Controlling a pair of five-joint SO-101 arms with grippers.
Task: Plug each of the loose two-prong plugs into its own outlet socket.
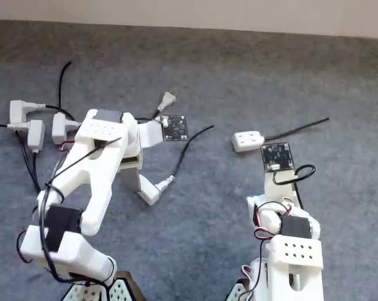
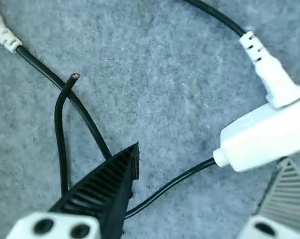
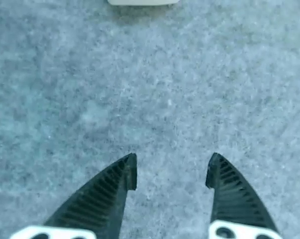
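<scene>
Arms hovering over the carpet (image 1: 207, 213).
Left jaws are gaping beside a white socket (image 2: 264, 139); right jaws are standing open, empty.

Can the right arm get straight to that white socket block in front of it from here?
Probably yes. The right pincer stands open, and bare carpet lies between it and the white socket block just ahead; no cable or plug crosses that stretch.
</scene>
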